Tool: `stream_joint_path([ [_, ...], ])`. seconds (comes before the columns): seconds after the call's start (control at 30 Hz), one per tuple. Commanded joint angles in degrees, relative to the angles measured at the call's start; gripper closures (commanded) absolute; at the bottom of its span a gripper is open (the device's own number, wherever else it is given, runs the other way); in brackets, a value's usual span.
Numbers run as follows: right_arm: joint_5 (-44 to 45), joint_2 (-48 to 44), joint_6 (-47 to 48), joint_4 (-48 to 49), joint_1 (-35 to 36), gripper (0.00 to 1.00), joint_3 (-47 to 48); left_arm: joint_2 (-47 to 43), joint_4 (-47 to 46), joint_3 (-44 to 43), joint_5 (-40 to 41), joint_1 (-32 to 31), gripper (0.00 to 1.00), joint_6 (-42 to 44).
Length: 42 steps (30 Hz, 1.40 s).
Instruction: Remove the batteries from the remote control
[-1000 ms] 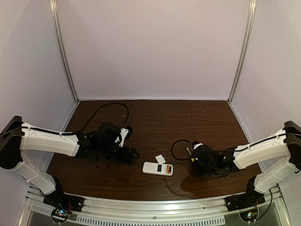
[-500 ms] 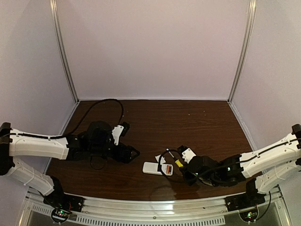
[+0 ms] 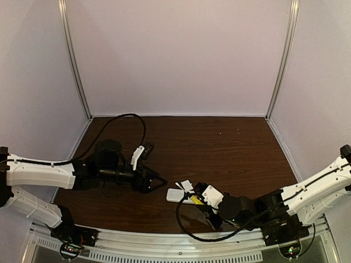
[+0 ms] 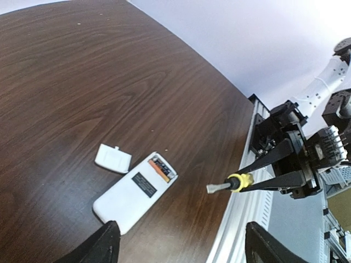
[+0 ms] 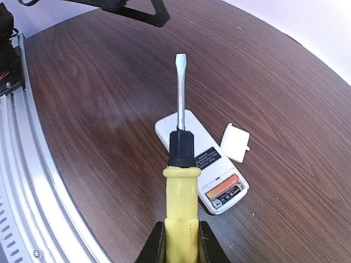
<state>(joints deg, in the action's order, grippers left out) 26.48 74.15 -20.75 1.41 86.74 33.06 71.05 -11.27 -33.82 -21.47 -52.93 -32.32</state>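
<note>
**Step in hand (my judgement):** passing the screwdriver from my right gripper to my left. The cover is off, the compartment is open, and nothing has been lifted out yet.

**Stock as I count it:**
- Remote control [image 5: 204, 158], one. It lies back-up on the table [image 3: 219, 142] near the front edge, between my two grippers.
- Batteries [image 5: 224, 189], two, one orange and one dark. They sit side by side in the open compartment at one end of the remote.
- White cover piece [image 5: 236, 141], one. It lies just beside the remote, apart from it.
- Screwdriver [image 5: 180, 189], one. It is yellow-handled, with its flat blade hanging above the remote's far end and not touching it.
- Right gripper [image 5: 181, 245], one. Its fingers pinch the yellow handle.
- Left gripper [image 4: 181, 235], one. Its fingers are spread wide and hold nothing, and it sits near the remote's closed end.

**Next move, I reckon:** I close the left gripper on the screwdriver, then let go with the right. The right gripper may then need to steady the remote so it doesn't skid.
</note>
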Motion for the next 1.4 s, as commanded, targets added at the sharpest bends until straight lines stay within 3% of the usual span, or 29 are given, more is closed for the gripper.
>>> stream_joint_path([
  [0.0,2.2,-0.3,3.9,3.3,2.7,1.00,2.2,1.1,-7.1,1.0,-8.5,0.3,0.21,-0.6],
  [0.47,3.4,0.2,5.7,3.8,5.1,1.00,3.7,8.5,-12.6,-0.9,-19.5,-0.8,0.35,-1.4],
  [0.87,3.0,1.9,6.5,3.8,5.5,1.00,5.0,10.9,-13.0,-2.4,-20.7,-2.5,0.41,-0.7],
  [1.37,2.4,3.9,7.3,4.2,5.7,1.00,6.4,11.8,-12.9,-3.0,-21.2,-3.1,0.65,-0.6],
])
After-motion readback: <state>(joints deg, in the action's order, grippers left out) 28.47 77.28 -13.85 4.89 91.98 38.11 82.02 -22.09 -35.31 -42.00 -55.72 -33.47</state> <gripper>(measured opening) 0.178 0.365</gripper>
